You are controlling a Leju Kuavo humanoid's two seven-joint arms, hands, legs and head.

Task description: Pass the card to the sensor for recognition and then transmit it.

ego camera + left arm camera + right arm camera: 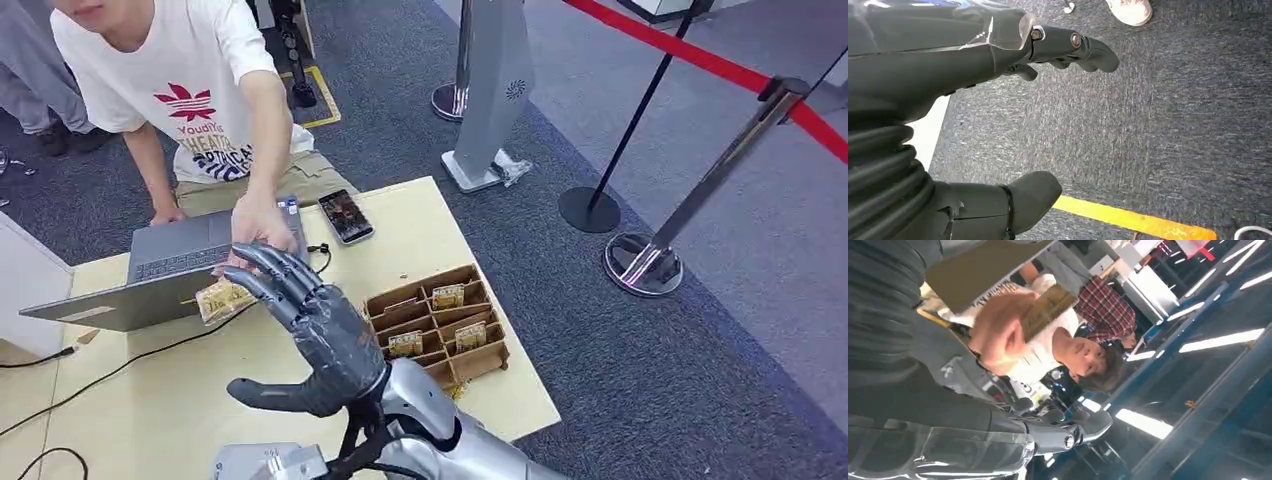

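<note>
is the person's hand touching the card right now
Touching. In the right wrist view the person's hand has its fingers wrapped round the card; in the head view the same hand sits directly over the card.

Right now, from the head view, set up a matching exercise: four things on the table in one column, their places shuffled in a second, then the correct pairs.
Things:
1. card
2. phone
3. laptop
4. cardboard organizer

Places:
A. near the table's right edge, cards in its slots
B. at the tips of the right hand fingers, with a person's hand just above
C. at the table's far edge, screen up
D. at the table's left, lid open and standing up

Pairs: 1-B, 2-C, 3-D, 4-A
</note>
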